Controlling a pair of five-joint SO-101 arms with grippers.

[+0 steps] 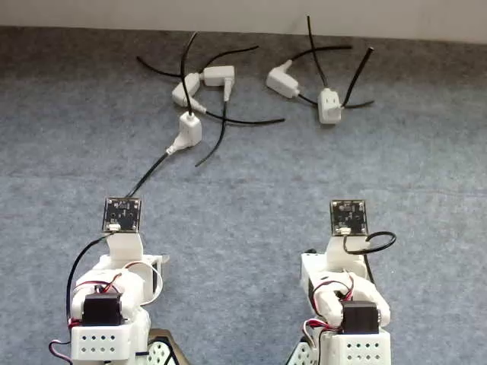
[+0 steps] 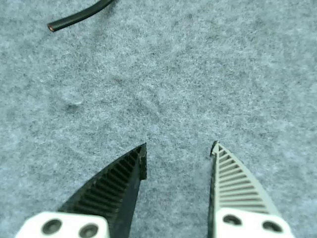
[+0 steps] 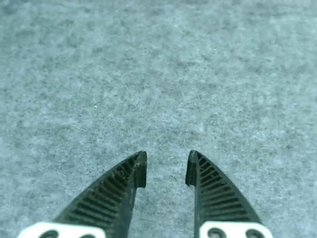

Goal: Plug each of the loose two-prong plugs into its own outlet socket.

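A grey mat covered the table. The left arm and the right arm sat side by side at the near edge, well apart from the task's things.

The left gripper hung just above bare mat. Its jaws were spread wide with nothing between them, one finger black and the other white. The right gripper hung over bare mat too, its jaws parted more narrowly and also holding nothing.

The white plugs and sockets all lay at the far side of the mat, each with a black cord. I could not tell which were plugs and which were sockets.

On the left, the far piece and the middle piece lay just beside each other, with crossing cords. The near piece lay a little closer to the arms. Its cord ran back toward the left arm.

On the right, the angled piece and the square piece lay near each other, not touching.

A cut cord end lay on the mat ahead of the left gripper.
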